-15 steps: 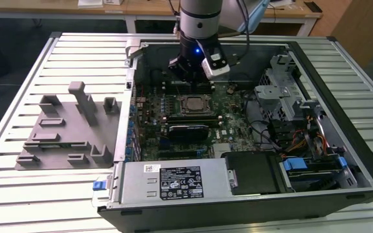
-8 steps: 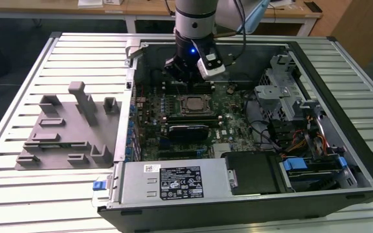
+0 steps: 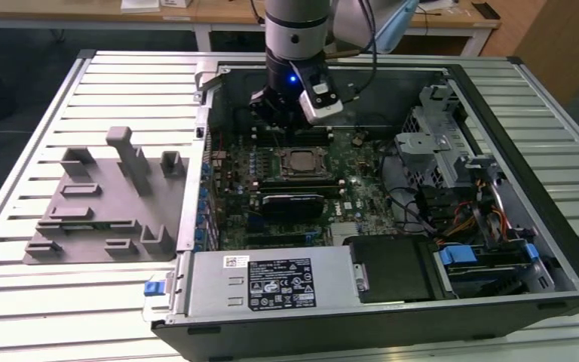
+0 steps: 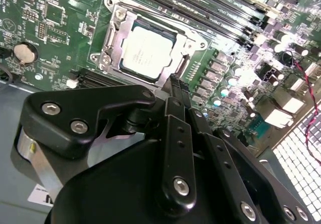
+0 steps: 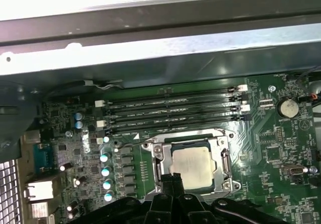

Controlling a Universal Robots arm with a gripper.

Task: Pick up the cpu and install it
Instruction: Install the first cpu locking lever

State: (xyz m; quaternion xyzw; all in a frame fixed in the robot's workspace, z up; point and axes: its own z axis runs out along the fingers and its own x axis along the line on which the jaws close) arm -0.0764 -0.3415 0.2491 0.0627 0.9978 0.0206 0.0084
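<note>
Computer case (image 3: pixel 561 249) lying open on its side on a slatted metal bench (image 3: pixel 28 302), seen from above in the exterior view. Inside it a green motherboard (image 3: pixel 355 200) lies flat and faces up. The cpu (image 3: pixel 303 162), a small square chip with a pale silver top, lies flat in the metal socket frame (image 4: pixel 113 38) near the middle of the board. The frame surrounds it on all sides.

A grey robot arm (image 3: pixel 295 30) comes down from the far side of the scene, and its black gripper (image 5: pixel 171 180) hangs inside the case. The gripper is above the edge of the socket on the exterior view's left. Both wrist views show its two narrow black fingers (image 4: pixel 174 91) pressed together, tip against tip. The tips point at the rim of the socket frame, just beside the cpu. Whether they touch the frame cannot be told.

A round coin battery (image 5: pixel 287 107) sits on the board near the memory slots. At the near end of the case is a grey power supply box (image 3: pixel 269 283) with a black label. To the exterior view's right of the board are a metal drive cage (image 3: pixel 425 143) and a tangle of coloured cables (image 3: pixel 461 219). On the bench to the exterior view's left of the case stands a grey moulded fixture (image 3: pixel 99 204) with several upright posts and shallow pockets, well apart from the gripper.
</note>
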